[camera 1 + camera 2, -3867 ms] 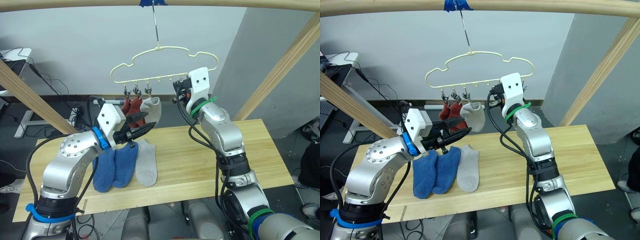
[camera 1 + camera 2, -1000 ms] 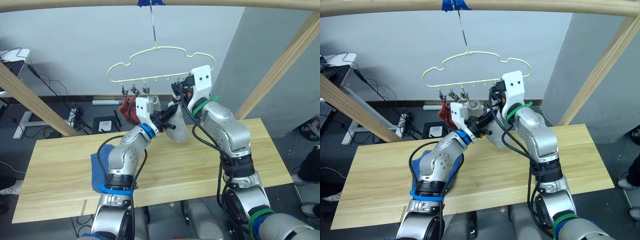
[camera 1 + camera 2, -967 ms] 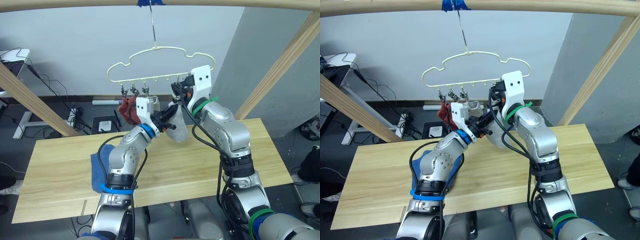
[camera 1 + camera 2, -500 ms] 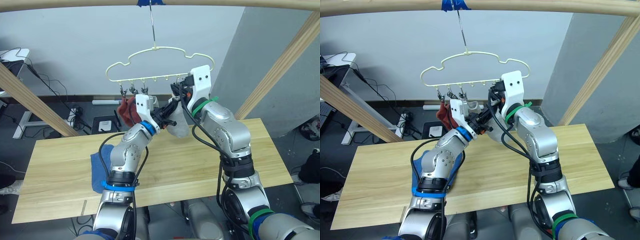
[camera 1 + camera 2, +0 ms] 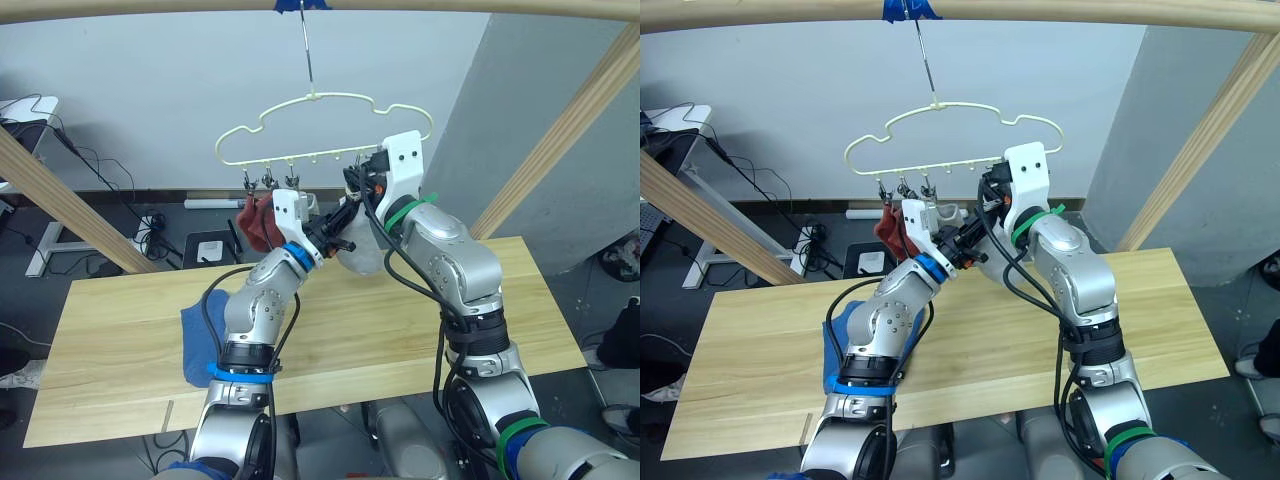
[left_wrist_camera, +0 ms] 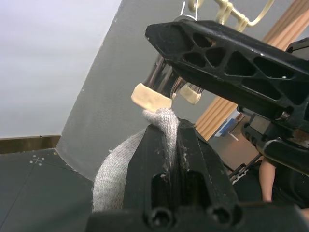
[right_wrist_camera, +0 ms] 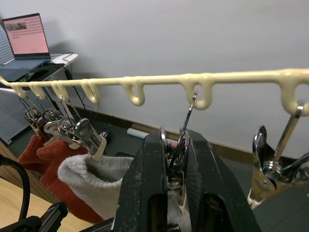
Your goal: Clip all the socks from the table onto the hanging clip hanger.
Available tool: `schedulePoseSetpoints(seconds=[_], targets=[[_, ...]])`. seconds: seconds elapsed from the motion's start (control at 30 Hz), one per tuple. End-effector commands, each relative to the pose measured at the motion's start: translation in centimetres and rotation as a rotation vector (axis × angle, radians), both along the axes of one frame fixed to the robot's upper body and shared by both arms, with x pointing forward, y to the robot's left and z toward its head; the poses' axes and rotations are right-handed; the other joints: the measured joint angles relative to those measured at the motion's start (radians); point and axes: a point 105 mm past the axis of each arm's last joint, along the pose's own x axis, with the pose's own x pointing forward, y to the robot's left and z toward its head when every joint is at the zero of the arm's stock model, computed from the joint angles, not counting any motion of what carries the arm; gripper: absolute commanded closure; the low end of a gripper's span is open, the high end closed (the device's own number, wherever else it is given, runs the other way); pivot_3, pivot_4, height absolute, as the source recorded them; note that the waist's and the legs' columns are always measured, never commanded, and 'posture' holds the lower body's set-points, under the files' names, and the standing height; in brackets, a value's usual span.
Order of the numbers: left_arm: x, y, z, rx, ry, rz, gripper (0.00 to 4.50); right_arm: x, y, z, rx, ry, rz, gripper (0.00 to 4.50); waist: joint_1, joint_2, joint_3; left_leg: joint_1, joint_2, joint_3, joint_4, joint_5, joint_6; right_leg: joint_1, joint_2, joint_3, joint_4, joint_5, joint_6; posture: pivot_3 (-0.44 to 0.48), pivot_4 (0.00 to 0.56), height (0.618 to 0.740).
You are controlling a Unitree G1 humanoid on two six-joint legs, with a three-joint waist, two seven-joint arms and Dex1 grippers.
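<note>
The pale-yellow clip hanger (image 5: 322, 122) hangs from a hook under the wooden pole. Two red socks (image 5: 260, 221) and one grey sock (image 7: 95, 172) hang from its leftmost clips. My right gripper (image 7: 175, 141) is shut on a metal clip (image 7: 185, 126) further along the row. My left gripper (image 6: 166, 128) is shut on another grey sock (image 5: 362, 256) and holds its cuff up against that clip's cream-tipped ends (image 6: 151, 97). Blue socks (image 5: 199, 341) lie on the table (image 5: 400, 322), partly hidden by my left arm.
Slanted wooden posts (image 5: 560, 130) stand at both sides of the frame, and a wooden pole (image 5: 450, 8) runs overhead. Empty clips (image 7: 270, 162) hang to the right of the gripped one. A laptop (image 7: 26, 34) and cables sit behind the table.
The left gripper took the grey sock off the table and carried it up to the clip that the right gripper holds. In the last half second the hanger swayed slightly right.
</note>
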Motion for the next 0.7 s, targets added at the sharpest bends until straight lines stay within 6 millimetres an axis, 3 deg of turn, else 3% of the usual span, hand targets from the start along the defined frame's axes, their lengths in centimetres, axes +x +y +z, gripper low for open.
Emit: schedulePoseSetpoints(seconds=[0.03, 0.37, 0.6, 0.7], targets=[[0.1, -0.3, 2.4, -0.026, -0.093, 0.005, 4.50, -0.3, 0.0, 0.8, 0.028, -0.013, 0.008, 3.99, 0.000, 0.000, 0.000, 0.000, 0.000, 0.000, 0.000, 0.000, 0.000, 0.000, 0.000, 0.000, 0.000, 0.000, 0.000, -0.209, 0.260, 0.740], [0.6, -0.3, 2.5, -0.012, -0.105, 0.022, 4.50, -1.0, 0.3, 1.7, 0.079, -0.009, 0.049, 0.44, 0.000, 0.000, 0.000, 0.000, 0.000, 0.000, -0.001, 0.000, 0.000, 0.000, 0.000, 0.000, -0.001, 0.000, 0.000, -0.207, 0.257, 0.740], [1.2, -0.1, 2.3, 0.009, -0.097, 0.062, 4.50, -2.8, -0.2, 1.9, 0.055, -0.021, 0.101, 0.44, 0.002, 0.000, 0.000, -0.001, 0.000, 0.000, -0.005, 0.000, 0.000, 0.000, 0.000, 0.000, -0.005, 0.000, 0.000, -0.209, 0.256, 0.740], [1.4, 0.3, 2.1, 0.029, -0.100, 0.080, 3.71, -3.5, -0.5, 1.8, 0.036, -0.017, 0.121, 0.41, 0.003, 0.000, 0.000, -0.001, 0.000, 0.000, -0.006, 0.000, 0.000, 0.000, 0.000, 0.000, -0.007, 0.000, 0.000, -0.212, 0.257, 0.740]])
